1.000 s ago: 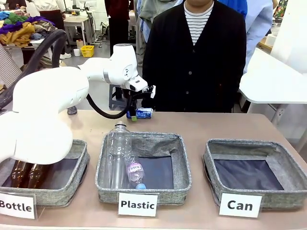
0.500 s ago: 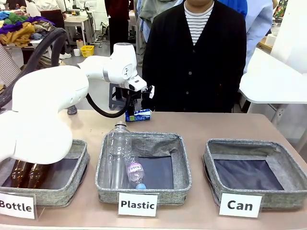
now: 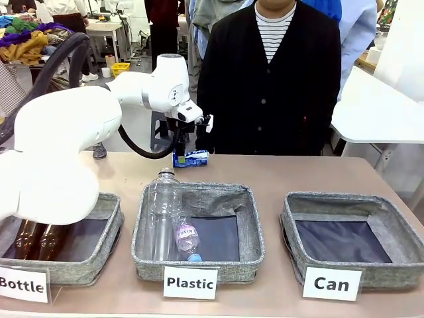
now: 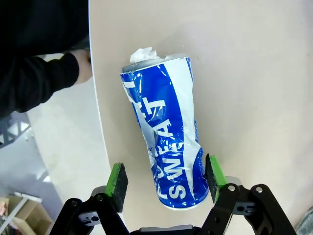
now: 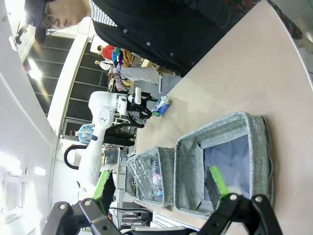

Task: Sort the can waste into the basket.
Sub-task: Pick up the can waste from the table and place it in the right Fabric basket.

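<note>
**Blue can lying between spread fingers**

Front view: the left gripper [image 3: 180, 152] is hanging over the dented blue can [image 3: 193, 158], which is lying on its side at the table's [image 3: 278, 175] far edge, well apart from the "Can" basket [image 3: 334, 201].

Left wrist view: the jaws are standing spread, straddling the can.

Right wrist view: the right gripper [image 5: 159, 188] is standing spread, holding nothing.

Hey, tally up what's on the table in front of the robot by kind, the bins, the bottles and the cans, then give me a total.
Grey fabric bins: 3, the Bottle bin, the Plastic bin, the Can bin
Brown glass bottles: 2
Clear plastic bottles: 2
Dented blue can: 1
Total: 8
</note>
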You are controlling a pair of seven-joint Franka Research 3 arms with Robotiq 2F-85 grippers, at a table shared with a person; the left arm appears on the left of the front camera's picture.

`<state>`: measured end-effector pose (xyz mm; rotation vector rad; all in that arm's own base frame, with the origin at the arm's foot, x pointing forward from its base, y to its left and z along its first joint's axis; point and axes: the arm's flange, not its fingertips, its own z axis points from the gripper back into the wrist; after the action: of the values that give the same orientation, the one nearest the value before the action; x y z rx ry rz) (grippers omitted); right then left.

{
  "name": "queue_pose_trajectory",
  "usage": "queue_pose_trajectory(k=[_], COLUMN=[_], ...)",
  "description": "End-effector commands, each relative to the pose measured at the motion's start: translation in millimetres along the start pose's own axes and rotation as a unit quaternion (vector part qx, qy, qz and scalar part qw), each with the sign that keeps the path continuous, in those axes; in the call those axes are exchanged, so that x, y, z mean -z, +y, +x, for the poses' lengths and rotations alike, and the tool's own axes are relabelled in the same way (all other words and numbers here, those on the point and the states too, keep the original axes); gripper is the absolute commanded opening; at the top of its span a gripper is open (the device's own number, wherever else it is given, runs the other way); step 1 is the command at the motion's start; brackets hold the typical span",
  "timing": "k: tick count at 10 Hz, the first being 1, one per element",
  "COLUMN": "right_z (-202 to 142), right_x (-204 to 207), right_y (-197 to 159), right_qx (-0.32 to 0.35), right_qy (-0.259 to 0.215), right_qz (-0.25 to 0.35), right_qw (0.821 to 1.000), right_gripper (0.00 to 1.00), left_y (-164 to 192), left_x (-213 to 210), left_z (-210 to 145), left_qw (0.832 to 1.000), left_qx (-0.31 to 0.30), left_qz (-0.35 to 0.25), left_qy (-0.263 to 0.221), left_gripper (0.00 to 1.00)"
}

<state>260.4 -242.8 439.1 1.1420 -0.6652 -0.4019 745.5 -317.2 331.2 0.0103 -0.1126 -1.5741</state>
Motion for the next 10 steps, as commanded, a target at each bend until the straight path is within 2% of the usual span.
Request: queue_pose_trajectory(k=[1,4,10], right_z=[2.2,2.2,2.2], right_x=[0.5,0.5,0.5], right_y=[-0.2,-0.2,-0.2], right_qx=[-0.013,-0.013,-0.013], right_qy=[-0.009,-0.009,-0.009], right_qz=[0.011,0.011,0.011], right_qw=[1.000,1.000,1.000], right_gripper=[1.00,1.00,1.00], left_y=[27.8,38.4,56.7], left_x=[4.4,12.3,42.5], left_z=[9.1,10.8,15.4], left_qw=[1.000,1.000,0.999], left_qx=[-0.006,0.010,0.018], left_qz=[-0.001,0.009,-0.026], left_qy=[0.011,-0.008,-0.017], left_gripper=[0.83,0.83,0.83])
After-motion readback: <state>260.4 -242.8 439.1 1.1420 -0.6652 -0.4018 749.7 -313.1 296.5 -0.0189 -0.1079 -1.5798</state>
